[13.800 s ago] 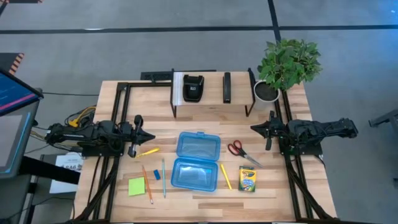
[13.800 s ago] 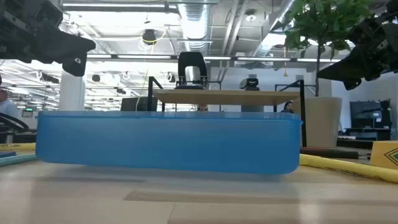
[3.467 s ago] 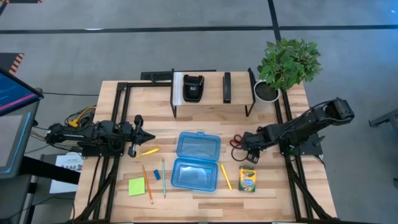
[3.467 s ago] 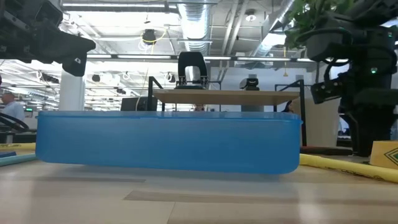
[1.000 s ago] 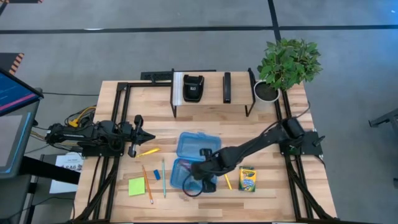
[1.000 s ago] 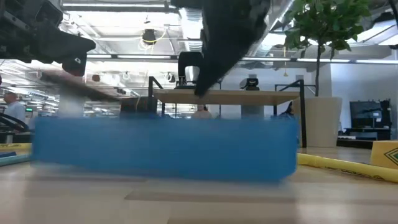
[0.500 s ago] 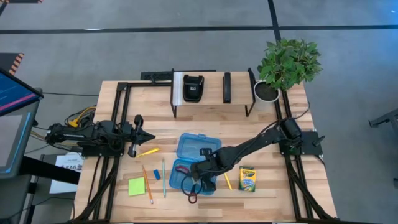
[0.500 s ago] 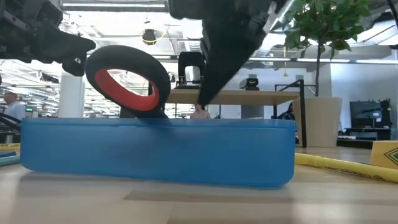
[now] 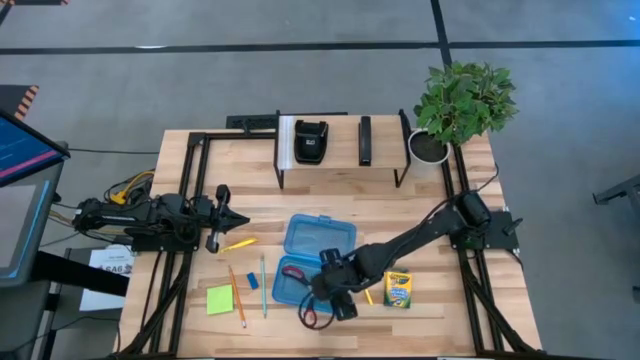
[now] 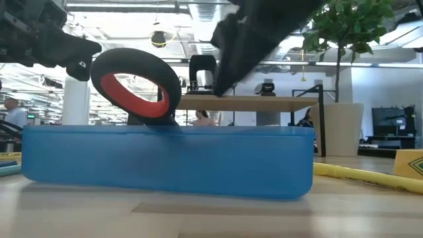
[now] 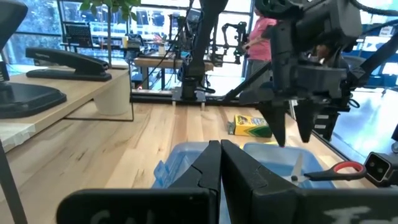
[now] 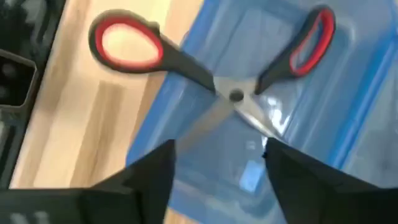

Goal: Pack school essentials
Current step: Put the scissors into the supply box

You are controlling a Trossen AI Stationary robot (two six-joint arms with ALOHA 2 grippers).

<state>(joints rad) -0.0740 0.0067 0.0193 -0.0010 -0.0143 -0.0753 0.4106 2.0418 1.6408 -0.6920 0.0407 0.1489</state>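
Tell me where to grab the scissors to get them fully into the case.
Grip the scissors at the pivot, coming straight down with the open right gripper. They lie spread in an X, with one red handle poking out over the case rim. The pivot is likely the narrowest, most balanced spot; the loops are wide and off-centre.

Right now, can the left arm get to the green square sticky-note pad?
Probably yes. The green sticky-note pad lies bare on the table's left side, just below the left gripper, with only an orange pencil beside it.
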